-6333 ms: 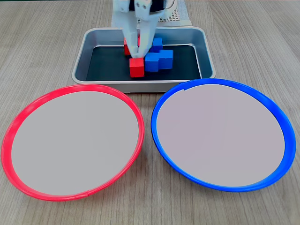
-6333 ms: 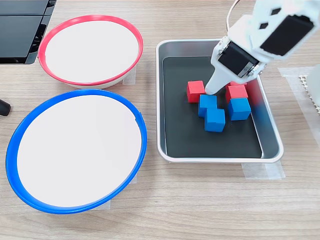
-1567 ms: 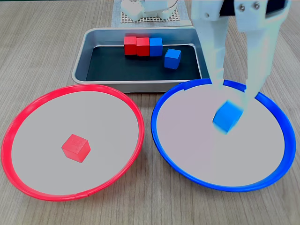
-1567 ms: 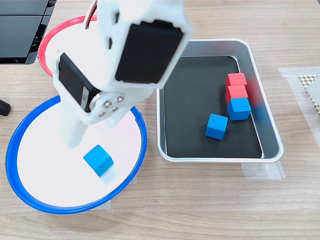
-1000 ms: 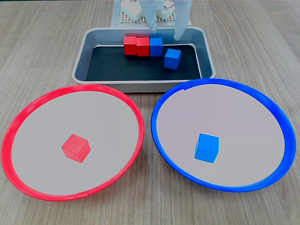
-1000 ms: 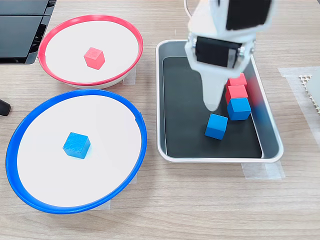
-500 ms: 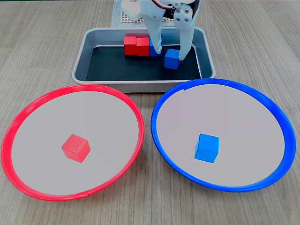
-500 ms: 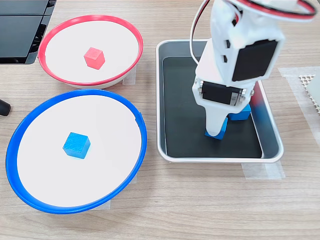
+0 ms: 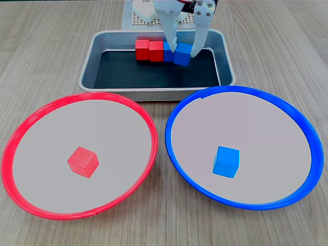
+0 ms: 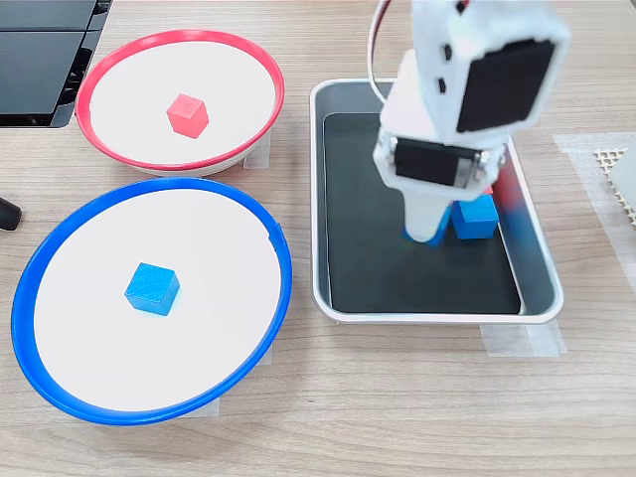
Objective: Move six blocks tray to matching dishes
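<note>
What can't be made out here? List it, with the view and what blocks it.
- Held blue block: in a fixed view the arm covers nearly all of it.
- Two red blocks: the arm hides them almost wholly in the other fixed view.
- Pincer: whether the block is off the tray floor cannot be told.
- Arm base: cut off by the top edge in one fixed view and by the right edge in the other.

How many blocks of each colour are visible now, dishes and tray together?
Red blocks: 3
Blue blocks: 3
Total: 6
</note>
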Tool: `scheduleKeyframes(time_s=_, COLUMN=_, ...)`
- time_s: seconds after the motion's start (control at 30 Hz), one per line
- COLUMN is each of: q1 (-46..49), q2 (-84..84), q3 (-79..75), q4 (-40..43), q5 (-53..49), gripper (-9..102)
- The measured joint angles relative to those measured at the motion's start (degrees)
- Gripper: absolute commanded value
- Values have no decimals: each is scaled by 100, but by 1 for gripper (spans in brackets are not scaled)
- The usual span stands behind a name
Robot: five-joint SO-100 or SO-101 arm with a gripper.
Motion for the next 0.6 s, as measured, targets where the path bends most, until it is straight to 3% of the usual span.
scheduleKeyframes(time_s=0.07, q1=-9, q2=-132, q3=-791, q4=167, q5=659, gripper=2)
scheduleKeyframes(time_s=0.13, q1=44, q2=-519, q3=-2241, q4=132, q5=1951, gripper=2)
scheduleKeyframes(time_s=0.27, q1=9, q2=-1318, q3=-3129, q4=-387, q5=2751, gripper=2)
scheduleKeyframes(time_s=0.37, q1=-79, q2=-1802, q3=-3445, q4=-844, q5=3032, gripper=3)
scheduleKeyframes(time_s=0.5, q1=-132, q2=-2224, q3=-3612, q4=-1230, q5=3401, gripper=22)
scheduleKeyframes(time_s=0.6, q1=-79, q2=-2224, q3=-3612, q4=-1239, q5=3507, gripper=22)
